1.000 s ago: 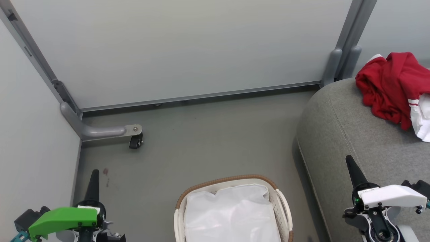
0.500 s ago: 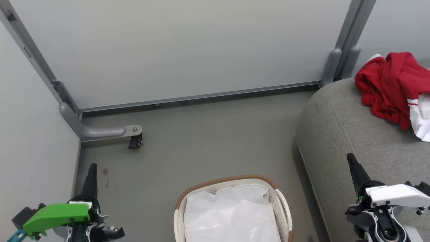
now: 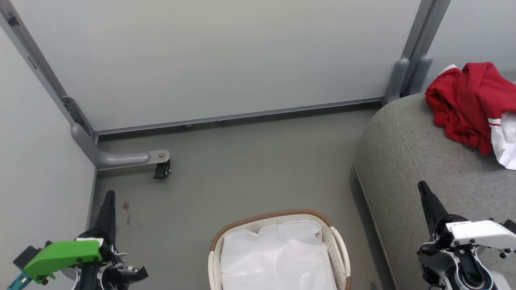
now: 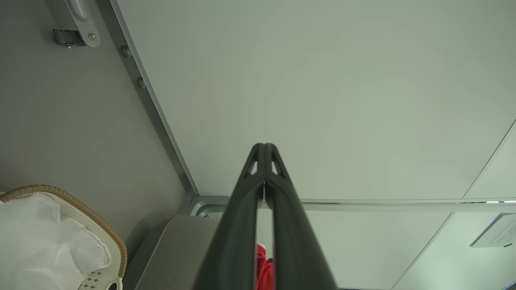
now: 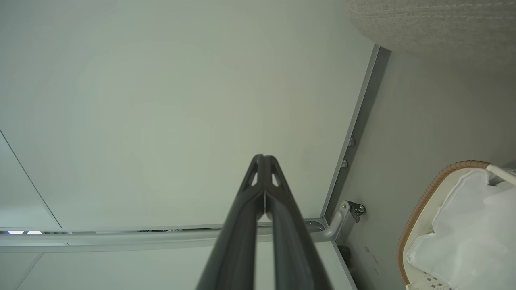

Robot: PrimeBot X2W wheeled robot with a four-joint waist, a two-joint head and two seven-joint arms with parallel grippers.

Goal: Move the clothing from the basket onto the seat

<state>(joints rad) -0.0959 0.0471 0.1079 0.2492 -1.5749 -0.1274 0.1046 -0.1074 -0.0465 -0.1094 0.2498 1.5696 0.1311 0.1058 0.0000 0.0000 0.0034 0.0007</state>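
Left end effector (image 3: 109, 196) and right end effector (image 3: 422, 186), pinched closed, empty, flank the basket (image 3: 274, 213) holding a white liner (image 3: 278, 257); clothing (image 3: 463, 100) lies on the seat (image 3: 403, 153), upper right.

Right end effector (image 5: 264, 158), tips together, faces the wall (image 5: 161, 100); basket (image 5: 463, 164) beside.

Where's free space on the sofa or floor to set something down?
Seat: the near stretch between the red clothing and the right gripper is bare; its far end is crowded by the clothing. Floor: open between the basket, the wall rail and the caster foot.
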